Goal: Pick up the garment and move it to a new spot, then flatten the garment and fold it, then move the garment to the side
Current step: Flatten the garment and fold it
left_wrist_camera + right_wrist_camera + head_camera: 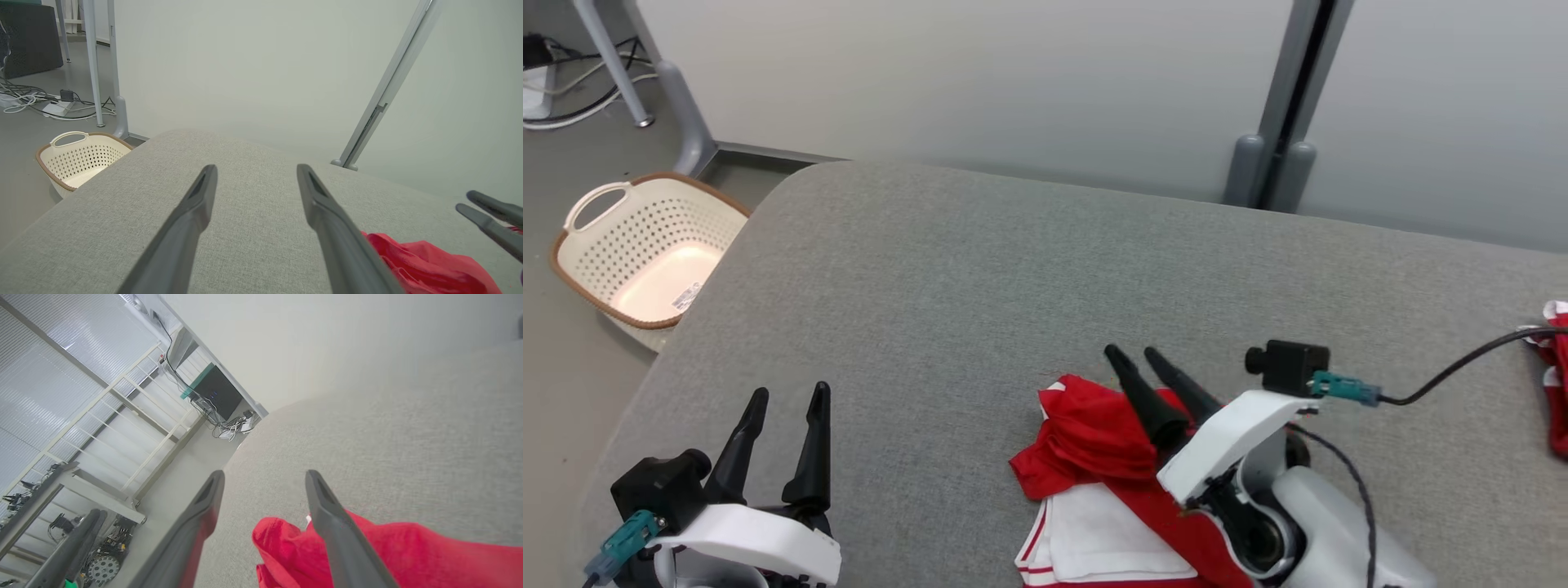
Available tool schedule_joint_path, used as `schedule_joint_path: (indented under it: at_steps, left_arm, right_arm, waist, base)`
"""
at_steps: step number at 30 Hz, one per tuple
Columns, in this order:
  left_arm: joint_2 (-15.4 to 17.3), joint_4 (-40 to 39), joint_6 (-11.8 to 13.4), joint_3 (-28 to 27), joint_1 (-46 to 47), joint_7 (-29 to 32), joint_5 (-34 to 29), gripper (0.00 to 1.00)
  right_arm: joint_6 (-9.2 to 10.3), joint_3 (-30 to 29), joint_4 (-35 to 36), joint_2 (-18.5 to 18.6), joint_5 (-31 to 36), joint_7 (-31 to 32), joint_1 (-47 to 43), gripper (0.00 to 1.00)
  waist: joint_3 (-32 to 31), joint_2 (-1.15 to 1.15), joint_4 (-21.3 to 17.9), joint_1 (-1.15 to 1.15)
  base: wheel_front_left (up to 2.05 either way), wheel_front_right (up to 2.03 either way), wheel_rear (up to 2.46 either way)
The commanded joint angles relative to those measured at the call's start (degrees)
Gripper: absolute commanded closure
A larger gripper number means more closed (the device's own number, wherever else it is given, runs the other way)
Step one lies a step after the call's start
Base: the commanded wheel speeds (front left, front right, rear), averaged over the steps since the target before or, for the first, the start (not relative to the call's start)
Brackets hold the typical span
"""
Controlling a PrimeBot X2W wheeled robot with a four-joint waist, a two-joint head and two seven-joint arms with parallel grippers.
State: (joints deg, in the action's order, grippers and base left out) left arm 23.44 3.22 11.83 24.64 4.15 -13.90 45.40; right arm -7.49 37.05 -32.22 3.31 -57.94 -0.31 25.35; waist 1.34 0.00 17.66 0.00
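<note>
While the crumpled red-and-white cloth garment (1086, 445) lies near-right on the grey fabric surface (947, 278), the right gripper (1131, 353) hangs spread over it; left gripper (791, 390) spread, empty. Step: likely flattening; next, pinch its edges.

**Three cameras, one grey table**

Your head camera looks steeply down from above the grey padded table (980, 269); the laundry basket (645, 253) sits at 9 o'clock. Your left wrist camera rides low over the padding, looking along the left gripper (256, 168) toward the far wall (265, 61), basket also at 9 o'clock. Your right wrist camera is rolled sideways, close above the red garment (367, 547). All three share garment and table.
</note>
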Motion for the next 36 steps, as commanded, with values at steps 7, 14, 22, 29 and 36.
schedule_joint_path:
  at_steps: [7,14,22,29,36]
  left_arm:
    - [-0.26,-0.23,0.10,-2.16,-1.76,-0.88,-0.05,0.00]
    - [-1.30,-1.07,-0.51,-4.10,-2.18,-1.25,-1.76,0.00]
    - [-2.86,-1.78,-1.16,-5.99,-1.97,-1.30,-6.60,0.00]
    - [-3.77,-1.55,-2.09,-6.31,-2.08,-1.31,-8.78,0.00]
    - [-4.09,-0.74,-2.65,-6.36,-1.97,-1.23,-9.22,0.00]
  right_arm:
    - [0.00,-5.69,3.68,7.80,6.99,-6.90,-0.67,0.00]
    - [0.00,-12.45,0.90,10.96,14.90,-6.90,-2.82,0.00]
    - [0.00,-13.26,0.03,6.82,22.46,-2.41,-4.72,1.00]
    - [0.00,-10.26,-3.87,4.06,21.47,6.09,-6.56,1.00]
    - [0.00,-8.63,-8.04,2.16,17.79,9.68,-7.89,1.00]
  waist:
    - [-1.91,0.00,-6.60,0.00]
    - [-1.58,0.00,-8.70,0.00]
    - [-1.41,0.00,-6.82,0.00]
    - [-1.52,0.00,-3.16,0.00]
    - [-1.28,0.00,1.58,0.00]
  base:
    - [0.00,0.00,0.00]
    - [0.00,0.00,0.00]
    - [0.00,0.00,0.00]
    - [0.00,0.00,0.00]
    - [0.00,0.00,0.00]
